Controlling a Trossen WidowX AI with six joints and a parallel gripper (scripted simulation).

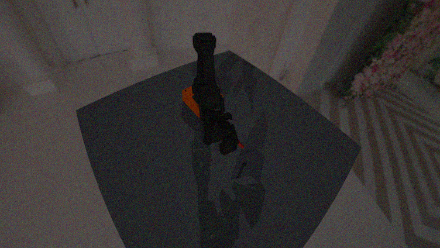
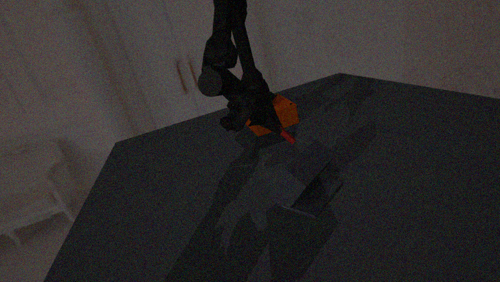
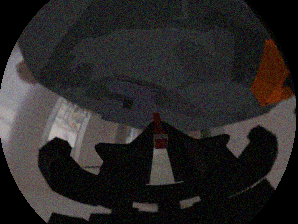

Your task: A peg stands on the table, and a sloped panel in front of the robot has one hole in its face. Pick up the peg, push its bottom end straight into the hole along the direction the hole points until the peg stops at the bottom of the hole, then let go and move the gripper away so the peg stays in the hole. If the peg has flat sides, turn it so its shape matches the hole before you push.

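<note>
The red peg [image 1: 241, 145] [image 2: 288, 136] [image 3: 157, 119] is held in my gripper [image 1: 237, 141] [image 2: 281, 130] [image 3: 157, 124], which is shut on it. The peg tilts, and its free end sticks out past the fingertips. The grey sloped panel [image 2: 305, 156] [image 3: 145, 94] is hard to tell from the table in the dim light. A small dark square hole [image 3: 128, 103] shows in its face in the wrist view, left of the peg's tip and apart from it. The hole cannot be made out in the top and exterior views. The peg's cross-section is too small to tell.
The orange base block [image 1: 189, 100] [image 2: 287, 114] [image 3: 270, 75] is at the back of the dark table [image 1: 138, 154] [image 2: 402, 192], partly behind the arm. Long dark shadows cross the table in front of the arm.
</note>
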